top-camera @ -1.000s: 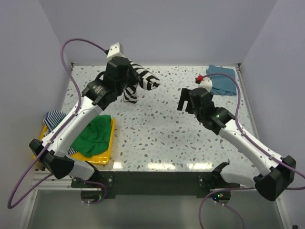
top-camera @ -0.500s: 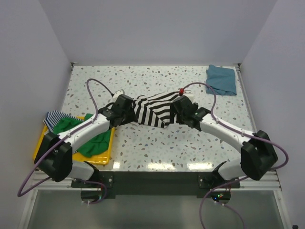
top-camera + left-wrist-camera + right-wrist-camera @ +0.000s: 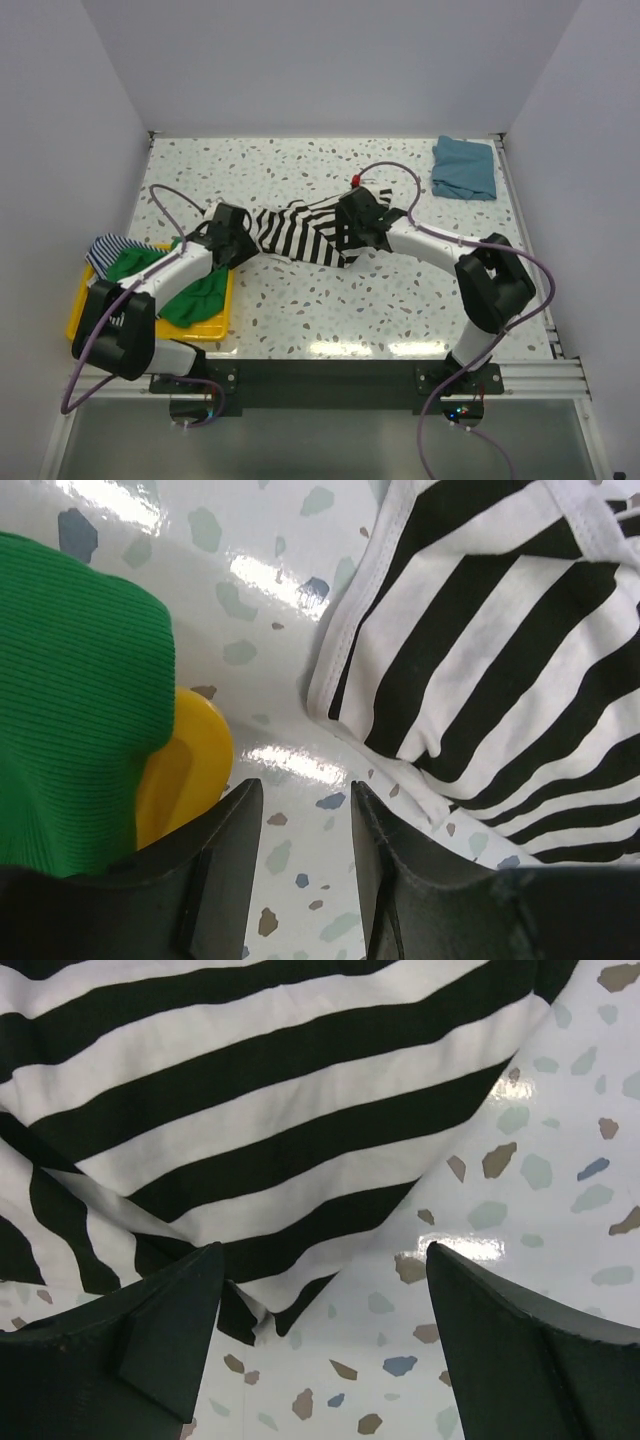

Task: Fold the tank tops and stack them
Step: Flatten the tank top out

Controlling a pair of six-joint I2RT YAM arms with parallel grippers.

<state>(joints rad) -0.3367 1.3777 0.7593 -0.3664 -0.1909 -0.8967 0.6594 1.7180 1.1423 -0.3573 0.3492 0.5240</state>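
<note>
Black-and-white striped tank top (image 3: 305, 232): lies loose and rumpled near the middle of the table, stretched between the two grippers, not folded. A white-bound edge faces the left side.

Left gripper (image 3: 302, 798): low over the table at the striped top's left edge. The jaws are moderately parted, with only bare speckled surface in the gap and nothing held. The cloth's bound edge lies just beside one finger (image 3: 375, 870); whether they touch cannot be told.

Right gripper (image 3: 325, 1260): low over the striped top's right end, jaws spread wide. A pointed corner of the striped cloth lies on the table under the gap, and neither finger pinches it.

Teal-blue tank top (image 3: 465, 167): folded into a flat square at the far right corner of the table, well apart from both arms.

Green tank top (image 3: 200, 295): bunched in the yellow tray and spilling over its corner nearest the left gripper.

Thin blue-striped tank top (image 3: 108, 248): crumpled at the far left end of the tray, partly under the green one.

Yellow tray (image 3: 212, 327): on the left side of the table, beside the left arm.

Table (image 3: 400, 300): glossy white terrazzo pattern with coloured flecks.
</note>
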